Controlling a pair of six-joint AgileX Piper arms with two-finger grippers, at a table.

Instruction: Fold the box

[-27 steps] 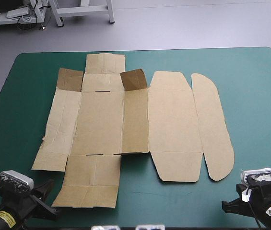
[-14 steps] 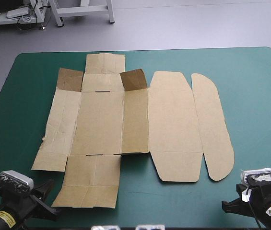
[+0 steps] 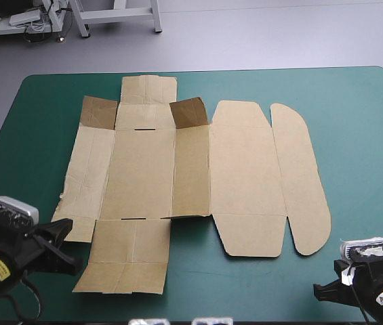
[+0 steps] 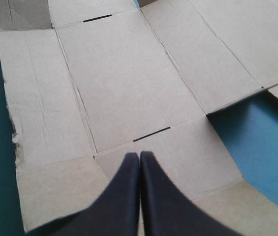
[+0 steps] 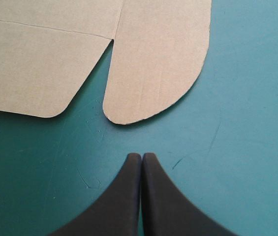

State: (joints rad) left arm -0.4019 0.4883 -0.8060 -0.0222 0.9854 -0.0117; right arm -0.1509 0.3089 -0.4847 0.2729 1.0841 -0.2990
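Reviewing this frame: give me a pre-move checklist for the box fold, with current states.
1. Box wholly on the table: ok.
2. Walls raised: not ok; only two far corner flaps stand up.
3. Left gripper open for a grasp: not ok; shut, over the near flap.
4. Right gripper open: not ok; shut, over the table, short of the rounded flap.
5. Left gripper touching board: no.

A table (image 3: pixel 245 70) is seen, spread edge to edge with a teal-green cover (image 3: pixel 360 135), its two far corners rounded. Faint scratches (image 5: pixel 90 181) are picked out on that cover, close to the table's near edge, toward the right corner.
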